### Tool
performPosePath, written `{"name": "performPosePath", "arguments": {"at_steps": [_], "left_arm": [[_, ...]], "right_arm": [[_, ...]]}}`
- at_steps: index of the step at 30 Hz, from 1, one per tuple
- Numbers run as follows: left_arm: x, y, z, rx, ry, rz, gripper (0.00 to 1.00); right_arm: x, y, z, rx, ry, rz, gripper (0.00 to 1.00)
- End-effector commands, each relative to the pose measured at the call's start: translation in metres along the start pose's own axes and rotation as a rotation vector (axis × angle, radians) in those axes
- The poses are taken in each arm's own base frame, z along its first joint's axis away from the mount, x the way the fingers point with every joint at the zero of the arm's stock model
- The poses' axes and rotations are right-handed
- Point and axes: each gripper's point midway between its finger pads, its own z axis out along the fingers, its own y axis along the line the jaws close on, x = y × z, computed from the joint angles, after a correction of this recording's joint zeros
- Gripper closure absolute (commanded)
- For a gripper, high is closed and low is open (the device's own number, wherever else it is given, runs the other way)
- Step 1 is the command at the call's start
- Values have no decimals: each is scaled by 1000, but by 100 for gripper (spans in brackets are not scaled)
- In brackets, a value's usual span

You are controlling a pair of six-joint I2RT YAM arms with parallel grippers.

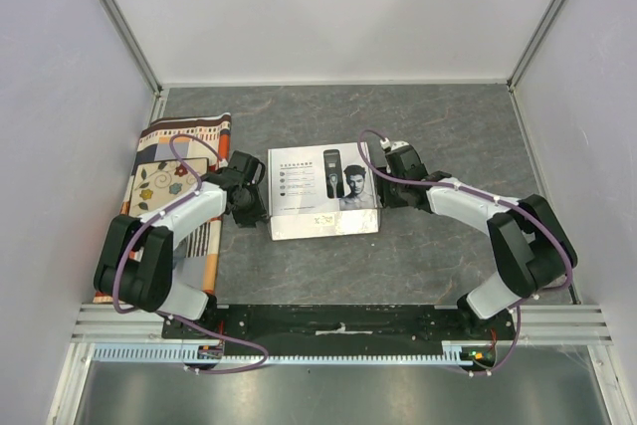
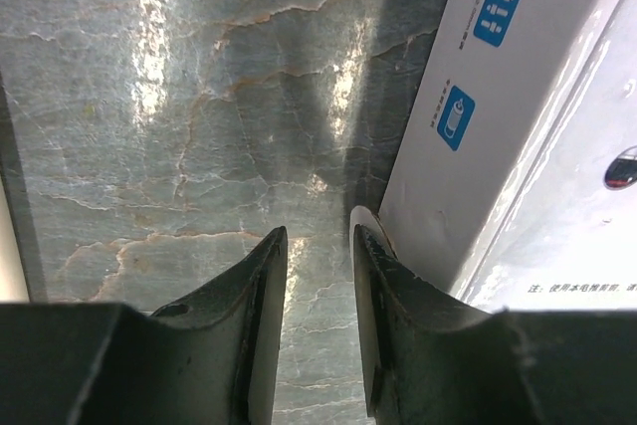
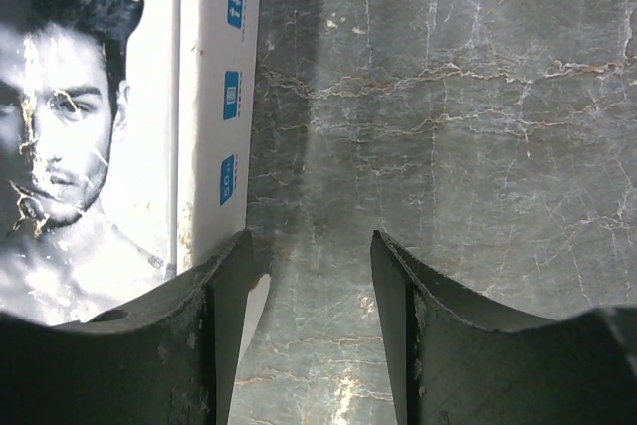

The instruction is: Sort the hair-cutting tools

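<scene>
A closed white box (image 1: pixel 323 191) with a printed clipper and a man's face on its lid lies flat at the table's middle. The clipper, comb guard, cable and bottles themselves are out of view. My left gripper (image 1: pixel 251 193) is low at the box's left side; in the left wrist view (image 2: pixel 318 241) its jaws stand a little apart over bare table, with one finger (image 2: pixel 398 316) against the box's wall (image 2: pixel 498 116). My right gripper (image 1: pixel 390 183) is at the box's right side, open (image 3: pixel 311 246) and empty, with its left finger (image 3: pixel 214 316) beside the box's wall (image 3: pixel 214 97).
A patterned cloth mat (image 1: pixel 169 181) lies at the table's left edge, partly under my left arm. Grey marbled table (image 1: pixel 458 136) surrounds the box. White walls close in the back and both sides.
</scene>
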Motion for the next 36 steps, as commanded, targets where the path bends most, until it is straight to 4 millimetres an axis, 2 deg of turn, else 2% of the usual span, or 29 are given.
{"name": "performPosePath", "arguments": {"at_steps": [1,11,17,23,26,32,36], "left_arm": [[0,-10,-7,52,-8,-25,61],[1,-11,-6,56,-14,-25,61],[-14,-10,-12,22,-60,-20,61],[-38,-4,-22,-50,-141,-24,61],[-48,-9,-23,-52,-154,-19,61],[-44,-14,-14,-32,-125,-16,61],[-31,-19,-5,15,-80,-15,61]], "right_arm": [[1,4,-10,-14,0,-22,41],[12,5,-10,-10,34,-31,42],[15,3,-7,-1,47,-36,42],[14,4,-6,-2,41,-36,43],[13,5,-6,-4,40,-41,42],[13,5,-6,-5,37,-46,43],[13,5,-6,-6,39,-47,43]]}}
